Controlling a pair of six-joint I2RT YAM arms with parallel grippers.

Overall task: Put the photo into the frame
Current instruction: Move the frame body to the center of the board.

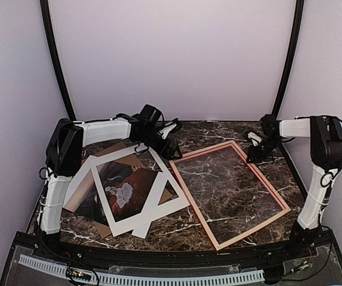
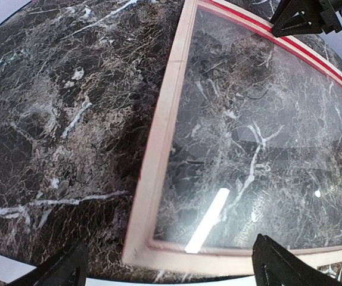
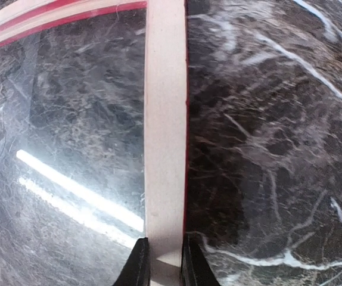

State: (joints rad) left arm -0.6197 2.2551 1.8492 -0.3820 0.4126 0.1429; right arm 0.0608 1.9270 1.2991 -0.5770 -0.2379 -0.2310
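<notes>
At the left, the photo is seen under a white mat, not yet in the frame. The left tool is held wide open and empty by the frame's far-left corner. The frame is laid flat at the right, its near corner close to the bench edge. Its far-right rail is pinched by the right tool.

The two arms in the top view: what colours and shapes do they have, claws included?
The left arm and the right arm have white tube links, bulky black joint housings and thin black cables looping alongside. The left claw and the right claw are black with tapered fingers.
</notes>
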